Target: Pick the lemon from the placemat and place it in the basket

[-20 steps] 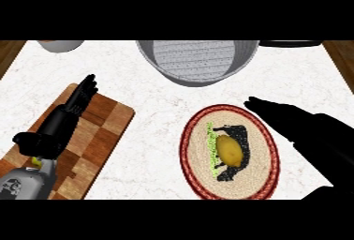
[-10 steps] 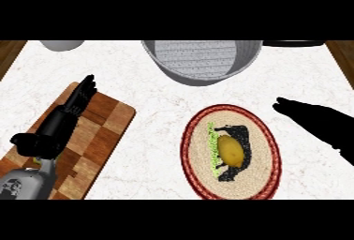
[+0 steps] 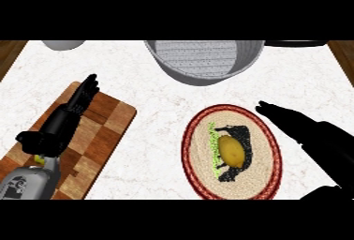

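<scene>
Swinging back leftward, the right hand (image 3: pixel 304 127) is nearing the placemat's (image 3: pixel 200 178) rim, fingers straight and released. Untouched, the lemon (image 3: pixel 232 151) is lying mid-placemat; grasping and carrying to the basket (image 3: pixel 200 63) are remaining. Over the cutting board (image 3: pixel 104 122), the left hand (image 3: pixel 69 117) is resting, relaxed.

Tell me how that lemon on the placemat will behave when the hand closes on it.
The lemon is a smooth oval, so it may roll sideways if nudged off-centre. It lies flat on the woven placemat, whose texture probably slows any sliding. It looks small beside the open right hand, so likely light and easy to enclose.
</scene>
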You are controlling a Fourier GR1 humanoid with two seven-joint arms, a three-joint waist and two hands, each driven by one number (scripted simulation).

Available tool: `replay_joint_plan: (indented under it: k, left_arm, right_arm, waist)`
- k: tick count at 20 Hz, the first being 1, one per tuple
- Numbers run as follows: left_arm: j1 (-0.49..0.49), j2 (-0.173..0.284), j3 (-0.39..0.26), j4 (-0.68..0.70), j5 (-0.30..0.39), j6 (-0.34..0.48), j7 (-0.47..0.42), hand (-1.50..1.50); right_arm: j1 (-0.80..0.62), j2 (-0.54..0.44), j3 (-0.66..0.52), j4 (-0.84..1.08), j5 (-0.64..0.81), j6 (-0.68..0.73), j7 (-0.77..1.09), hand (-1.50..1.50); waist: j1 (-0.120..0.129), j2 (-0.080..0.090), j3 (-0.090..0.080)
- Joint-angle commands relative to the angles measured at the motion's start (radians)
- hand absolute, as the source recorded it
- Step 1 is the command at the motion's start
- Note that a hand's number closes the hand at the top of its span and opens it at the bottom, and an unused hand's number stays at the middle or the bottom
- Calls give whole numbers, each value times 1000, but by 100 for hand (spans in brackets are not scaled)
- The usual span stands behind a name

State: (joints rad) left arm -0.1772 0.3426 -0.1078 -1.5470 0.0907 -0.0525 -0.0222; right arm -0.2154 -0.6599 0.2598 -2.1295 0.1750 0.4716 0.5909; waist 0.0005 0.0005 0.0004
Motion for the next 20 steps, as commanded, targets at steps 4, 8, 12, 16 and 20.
replay_joint_plan:
  k: [4,8,12,16,20]
  left_arm:
    - [-21,-36,15,-21,-29,-5,51,0]
    - [19,19,97,2,6,-97,-9,0]
    - [29,-62,30,-81,-73,-24,56,0]
    - [74,-71,59,-74,-89,-66,-3,0]
    - [32,-85,79,-75,-78,-81,56,0]
  right_arm:
    - [44,145,80,190,263,-94,-216,-150]
    - [53,183,72,241,345,-119,-275,-150]
    - [12,187,-8,387,347,-121,-408,-150]
    - [127,251,45,214,413,-112,-363,-150]
    - [185,284,64,164,436,-108,-398,-150]
  waist:
    - [2,0,0]
    - [2,0,0]
    - [5,0,0]
    - [-1,-2,0]
    - [-4,-2,0]
